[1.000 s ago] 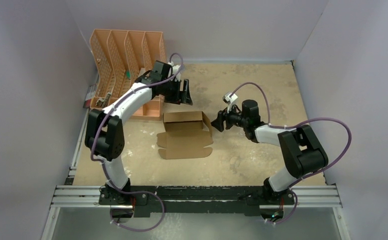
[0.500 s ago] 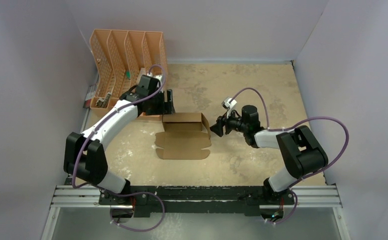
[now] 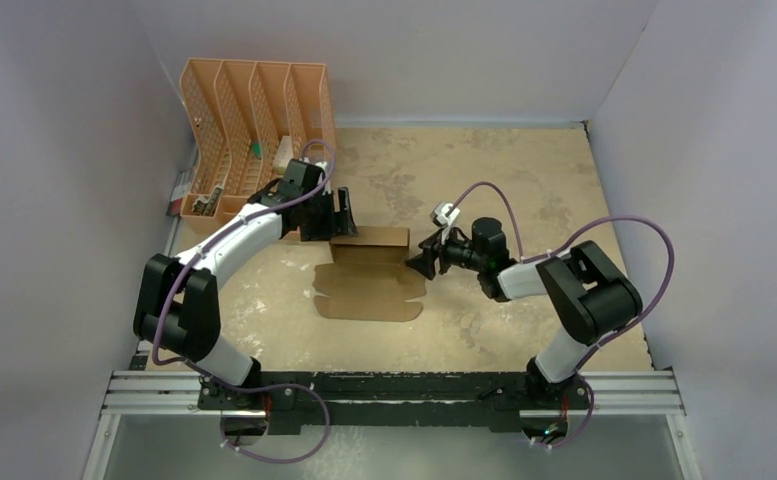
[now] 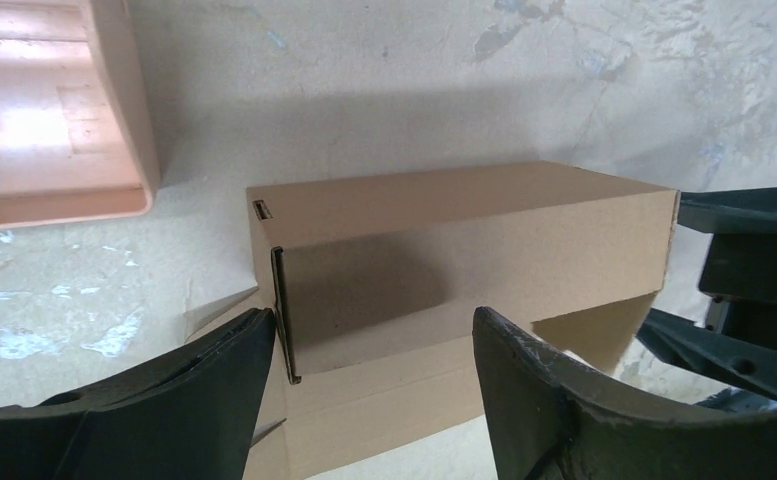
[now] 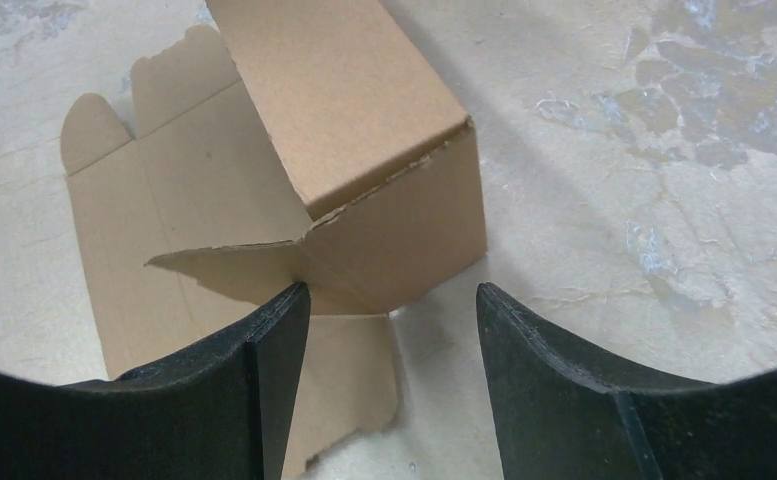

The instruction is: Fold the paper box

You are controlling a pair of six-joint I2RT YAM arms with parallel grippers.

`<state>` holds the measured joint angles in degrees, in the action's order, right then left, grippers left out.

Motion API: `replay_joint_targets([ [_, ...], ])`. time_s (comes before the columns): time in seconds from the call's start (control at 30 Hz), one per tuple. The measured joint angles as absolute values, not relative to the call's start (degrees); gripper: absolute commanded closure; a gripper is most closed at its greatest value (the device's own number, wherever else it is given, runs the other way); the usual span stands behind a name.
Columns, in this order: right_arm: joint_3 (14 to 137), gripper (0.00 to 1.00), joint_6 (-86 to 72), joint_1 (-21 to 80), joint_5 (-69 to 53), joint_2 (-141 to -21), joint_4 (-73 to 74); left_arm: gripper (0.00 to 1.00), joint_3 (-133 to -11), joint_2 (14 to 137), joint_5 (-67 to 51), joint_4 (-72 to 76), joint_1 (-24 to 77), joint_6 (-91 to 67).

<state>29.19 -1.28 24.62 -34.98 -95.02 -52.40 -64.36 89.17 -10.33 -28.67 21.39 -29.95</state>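
Brown cardboard of the paper box [image 3: 369, 278] is seen on the table [image 3: 524, 180], long axis laid left to right between the left gripper [image 3: 344, 213] and right gripper [image 3: 421, 262], each spread, empty, just beside one end.

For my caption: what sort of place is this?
Probably a robot test cell: plain white walls around a worn beige tabletop, a left arm and a right arm bolted to a metal rail, a brown cardboard paper box between them.

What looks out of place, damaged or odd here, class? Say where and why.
Nothing spilled. The paper box is half folded: far part upright, near panel flat, cut edges ragged. The tabletop looks worn in patches.
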Motion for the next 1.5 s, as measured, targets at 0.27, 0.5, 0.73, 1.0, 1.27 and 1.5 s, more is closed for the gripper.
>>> replay_joint_targets([
  [0.27, 28.53, 0.38, -0.84, 28.29, -27.9, -97.14, -59.42, 0.3, -63.05, 88.95, -13.72, -27.97, 21.39, -31.07],
  [0.5, 27.83, 0.47, 1.85, 31.2, -18.87, -98.45, -66.98, 0.3, -61.65, 88.4, -16.1, -28.38, 21.39, -31.53],
  [0.73, 27.81, 0.51, 3.75, 31.81, -14.46, -102.54, -72.16, 0.31, -61.6, 88.38, -18.0, -29.32, 21.39, -31.24],
  [1.0, 27.81, 0.37, 3.81, 31.81, -14.87, -103.79, -73.17, 0.29, -72.07, 88.4, -11.44, -40.16, 21.19, -24.71],
  [1.27, 27.9, 0.31, 3.88, 28.88, -20.82, -92.77, -63.35, 0.28, -86.11, 89.82, -5.93, -41.36, 20.36, -18.74],
  [1.5, 30.68, 0.32, 4.27, 18.63, -29.21, -83.11, -49.56, 0.28, -87.13, 98.35, -10.35, -39.92, 20.36, -17.21],
])
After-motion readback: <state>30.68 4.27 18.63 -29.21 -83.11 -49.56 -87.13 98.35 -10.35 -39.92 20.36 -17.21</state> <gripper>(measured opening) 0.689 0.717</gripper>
